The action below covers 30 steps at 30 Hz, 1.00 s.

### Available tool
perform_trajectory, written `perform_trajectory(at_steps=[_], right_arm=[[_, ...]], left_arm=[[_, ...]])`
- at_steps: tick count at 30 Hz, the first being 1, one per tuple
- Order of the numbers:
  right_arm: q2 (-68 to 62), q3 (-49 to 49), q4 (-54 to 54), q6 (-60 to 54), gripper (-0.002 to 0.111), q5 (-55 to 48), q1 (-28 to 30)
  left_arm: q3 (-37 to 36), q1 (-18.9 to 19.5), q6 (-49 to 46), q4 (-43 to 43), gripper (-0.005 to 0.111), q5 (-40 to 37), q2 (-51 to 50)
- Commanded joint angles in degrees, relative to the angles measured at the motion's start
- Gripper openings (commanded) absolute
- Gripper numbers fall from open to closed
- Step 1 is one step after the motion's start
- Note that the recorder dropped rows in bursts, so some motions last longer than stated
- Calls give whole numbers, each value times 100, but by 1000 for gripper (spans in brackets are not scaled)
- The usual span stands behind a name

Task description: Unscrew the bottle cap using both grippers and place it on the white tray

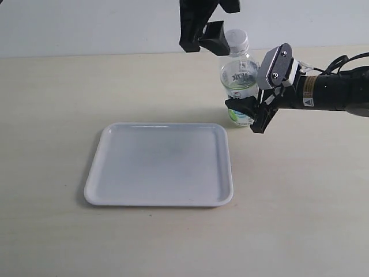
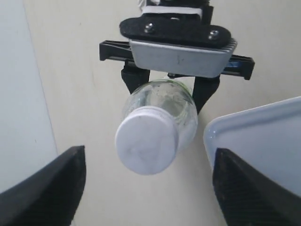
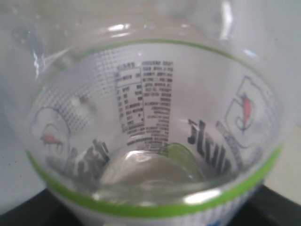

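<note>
The clear bottle (image 1: 238, 78) with its lime label stands upright just behind the white tray (image 1: 161, 190). The white bottle cap (image 1: 237, 40) sits on its neck. My right gripper (image 1: 246, 113) comes in from the right and is shut on the bottle's lower body. The label (image 3: 150, 108) fills the right wrist view. My left gripper (image 1: 203, 41) hangs open at cap height, just left of the cap and apart from it. In the left wrist view the bottle cap (image 2: 146, 140) lies ahead of the two wide-apart fingers (image 2: 44, 188), with the bottle (image 2: 164, 101) below it.
The pale table (image 1: 300, 219) carries only the tray and the bottle. A tray corner (image 2: 263, 136) shows beside the bottle in the left wrist view. The right arm (image 1: 337, 89) with its cables stretches off to the right edge. A light wall (image 1: 86, 26) runs behind.
</note>
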State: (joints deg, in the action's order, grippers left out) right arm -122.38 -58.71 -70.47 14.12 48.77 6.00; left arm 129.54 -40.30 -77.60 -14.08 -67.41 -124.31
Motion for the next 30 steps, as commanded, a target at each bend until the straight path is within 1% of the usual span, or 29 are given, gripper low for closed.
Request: perform_trajectory(at_steps=[1,9,15,21,30], right_arm=[[-20,52,-376,15,0,-411,1],[24,52,-550,59,0,-486,1],[187,52,-775,206,0,-679,1],[213,52,-874,270,0,-692,1],[237,52,-911,411,0,-692,1]], left_arm=[[-14,-40,-987,-201,73,-255,59],[-14,-40,-1800,-161,73,-255,59],[-14,-40,-1824,-131,70,74,59],[-14,-40,-1841,-114,70,64,24],[-14,-194,-1901,60,70,74,-240]])
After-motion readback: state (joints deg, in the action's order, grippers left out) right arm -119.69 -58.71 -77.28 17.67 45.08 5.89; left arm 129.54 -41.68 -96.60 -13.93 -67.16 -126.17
